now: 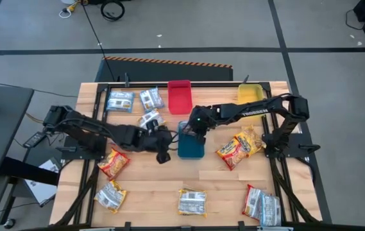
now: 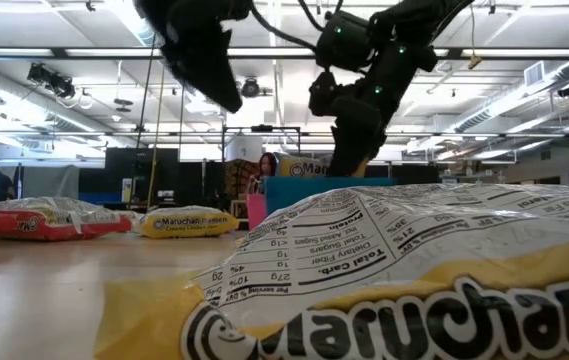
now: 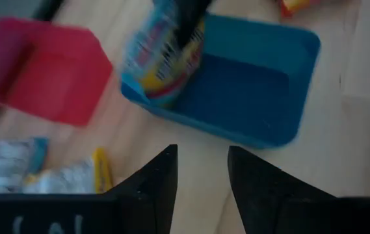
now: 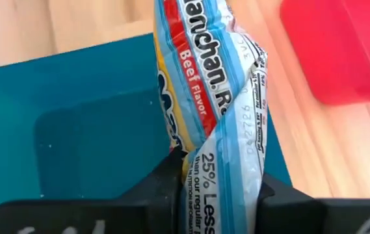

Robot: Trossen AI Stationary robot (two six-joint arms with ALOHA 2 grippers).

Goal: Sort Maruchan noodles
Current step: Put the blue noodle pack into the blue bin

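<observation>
A blue tray (image 1: 192,149) stands mid-table, with a red tray (image 1: 179,96) and a yellow tray (image 1: 251,95) at the far edge. My right gripper (image 1: 188,133) hangs over the blue tray's far left corner, shut on a blue-silver Maruchan packet (image 4: 217,84). My left gripper (image 1: 163,156) hovers open just left of the blue tray, nothing between its fingers (image 3: 162,175). Other packets lie flat on the table: blue-silver ones (image 1: 120,101) at the far left, red-orange ones (image 1: 240,146) right of the blue tray, one (image 1: 113,162) at the left. My right gripper pinches the packet (image 4: 227,172) across its body between its two fingers, coming from above and slanting down. Part of the packet hangs below the fingers, its lower end (image 3: 162,84) at the blue tray's corner nearest the red tray; whether it rests there I cannot tell.
More packets lie along the near edge: one (image 1: 111,195) at the left, one (image 1: 192,202) in the middle, two (image 1: 262,206) at the right. One packet (image 2: 384,280) lies right before the low camera. Bare wood lies between the blue tray and the near packets.
</observation>
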